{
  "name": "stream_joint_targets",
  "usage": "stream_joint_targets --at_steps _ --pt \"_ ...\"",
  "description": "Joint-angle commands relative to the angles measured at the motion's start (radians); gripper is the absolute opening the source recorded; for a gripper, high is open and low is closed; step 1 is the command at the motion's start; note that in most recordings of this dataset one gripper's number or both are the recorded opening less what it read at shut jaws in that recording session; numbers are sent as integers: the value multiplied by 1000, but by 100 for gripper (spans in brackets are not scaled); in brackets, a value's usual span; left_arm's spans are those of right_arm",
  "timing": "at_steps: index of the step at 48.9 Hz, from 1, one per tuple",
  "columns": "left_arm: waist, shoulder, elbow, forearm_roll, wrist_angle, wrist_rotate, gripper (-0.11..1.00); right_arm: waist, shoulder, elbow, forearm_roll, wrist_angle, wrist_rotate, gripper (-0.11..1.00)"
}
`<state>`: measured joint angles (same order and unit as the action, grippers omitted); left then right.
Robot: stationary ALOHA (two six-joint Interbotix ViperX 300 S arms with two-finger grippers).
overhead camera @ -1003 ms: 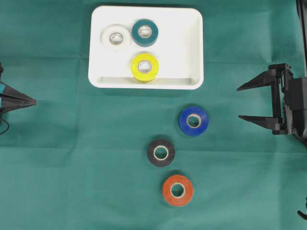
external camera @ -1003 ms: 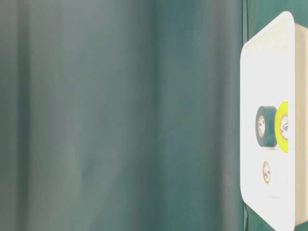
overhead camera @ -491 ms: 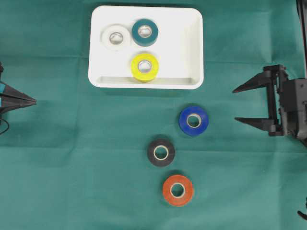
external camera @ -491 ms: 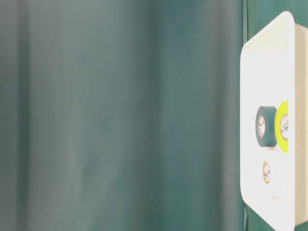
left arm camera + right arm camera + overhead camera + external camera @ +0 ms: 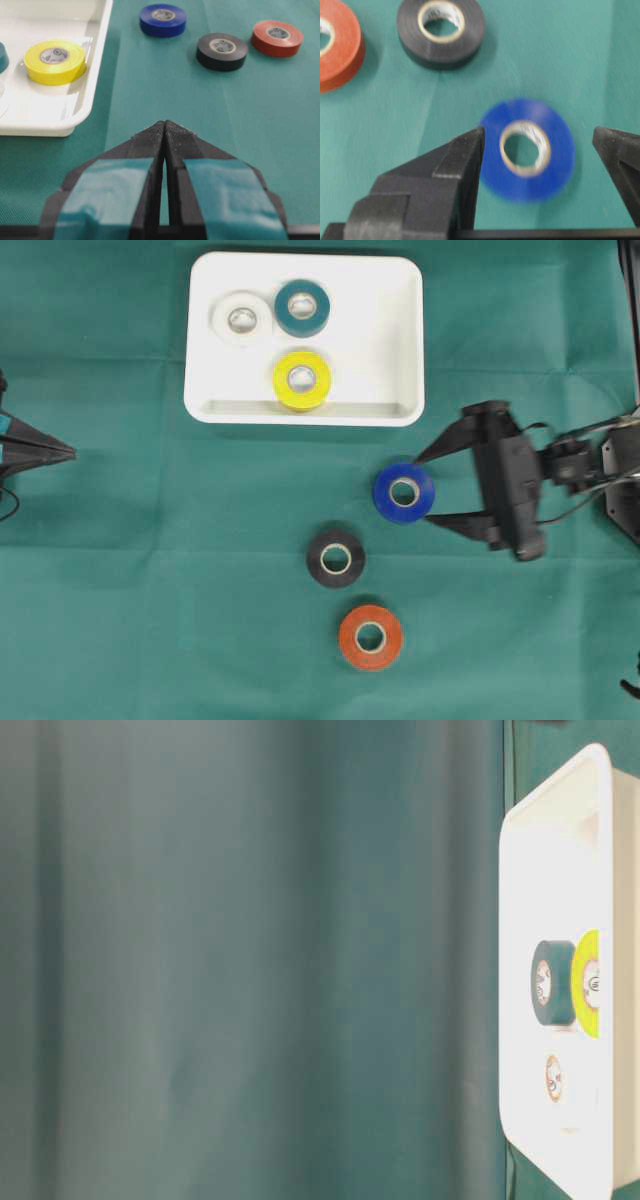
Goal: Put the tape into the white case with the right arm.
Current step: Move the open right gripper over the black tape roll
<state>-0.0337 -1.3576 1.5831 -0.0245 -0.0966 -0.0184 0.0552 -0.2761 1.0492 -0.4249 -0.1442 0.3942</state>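
**Right gripper spread around the blue tape below the case**

Overhead: the white case [image 5: 400, 340] holds a white roll [image 5: 241, 318], a teal roll [image 5: 302, 307] and a yellow roll [image 5: 303, 379]. Below the case lie the blue tape [image 5: 404, 492], black roll [image 5: 335, 558] and orange roll [image 5: 371, 637]. The right gripper [image 5: 430, 486] reaches in level, jaws wide apart either side of the blue tape, grasping nothing. The left gripper [image 5: 68, 451] sits pinched closed, well left of the case.

Right wrist: fingers [image 5: 455, 165] flank the blurred tape
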Motion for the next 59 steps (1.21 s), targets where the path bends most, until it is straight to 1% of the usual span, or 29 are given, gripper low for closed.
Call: stream_joint_targets --at_steps 1,6,14,27,38,59 --pt "0 8 -11 2 -6 0 0 17 57 -72 -2 -6 -2 73" --pt "-2 8 -11 0 -5 2 0 34 126 -132 -14 -6 -5 73" --pt "-2 8 -11 2 -6 0 0 55 224 -221 -71 -6 -5 73" --pt "-2 8 -11 2 -5 0 0 57 321 -327 -75 -3 -2 73" --pt "0 9 -11 0 -5 0 0 57 365 -374 -75 -3 5 73" --pt "-2 8 -11 0 -5 0 0 64 410 -377 -75 5 11 73"
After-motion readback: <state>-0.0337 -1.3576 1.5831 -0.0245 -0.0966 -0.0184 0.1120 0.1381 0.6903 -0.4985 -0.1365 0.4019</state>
